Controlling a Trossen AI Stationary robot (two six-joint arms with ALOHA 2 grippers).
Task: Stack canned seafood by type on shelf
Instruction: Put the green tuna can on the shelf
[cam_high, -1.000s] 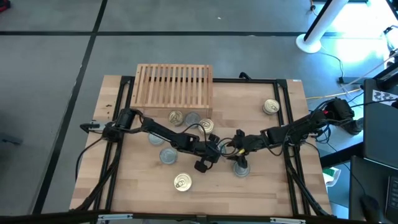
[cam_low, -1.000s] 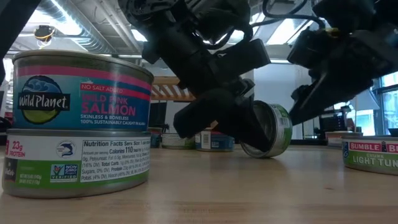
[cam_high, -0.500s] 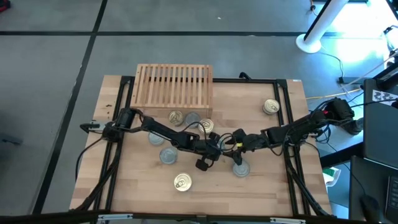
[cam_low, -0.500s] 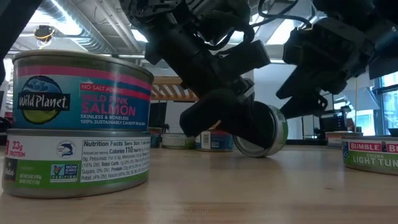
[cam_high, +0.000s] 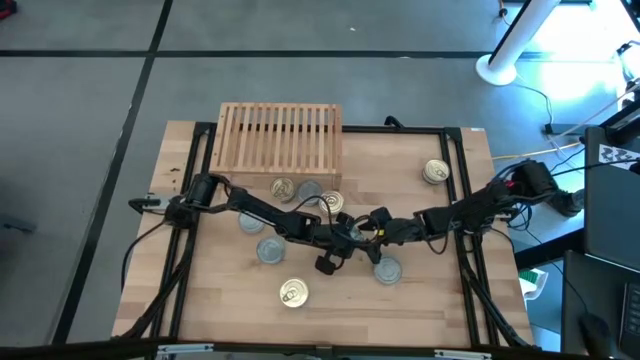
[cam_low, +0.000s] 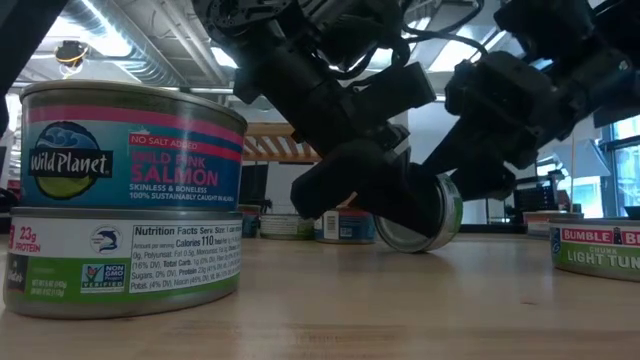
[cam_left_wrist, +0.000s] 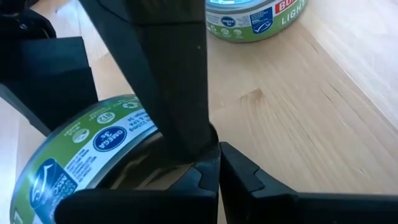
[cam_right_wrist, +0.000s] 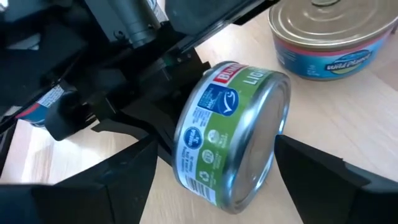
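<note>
A green-labelled tin (cam_right_wrist: 230, 137) with silver-grey ends stands tilted on its rim mid-table, also in the low view (cam_low: 435, 215). My left gripper (cam_left_wrist: 219, 165), reaching in from the table's left (cam_high: 350, 242), is shut at the tin's raised side. My right gripper (cam_right_wrist: 216, 143) comes from the right (cam_high: 373, 238), open, one finger on each side of the tin's wall. Other tins lie flat on the table in front of the slatted shelf (cam_high: 280, 140), which carries none. My left gripper meets the tilted tin with its shut fingertips (cam_right_wrist: 166, 148) at the tin's raised edge, slanting in from the table's left. The tin leans there, its lower rim (cam_low: 410, 247) on the table. The tin hides the exact spot. My right gripper: whether its fingers touch the tin's wall, I cannot tell.
Gold-lidded tins (cam_high: 283, 188), (cam_high: 330, 203), (cam_high: 435, 172) and silver-lidded ones (cam_high: 308, 190), (cam_high: 250, 222), (cam_high: 270, 250), (cam_high: 387, 270) are scattered about. A two-tin stack (cam_low: 125, 200) stands near the front edge (cam_high: 292, 292). There is free wood at the near right.
My right gripper has moved toward the table's left and a little toward the far edge, away from the flat silver-lidded tin, until its open fingers flank the tilted tin. The tin has stayed tilted against my left gripper.
</note>
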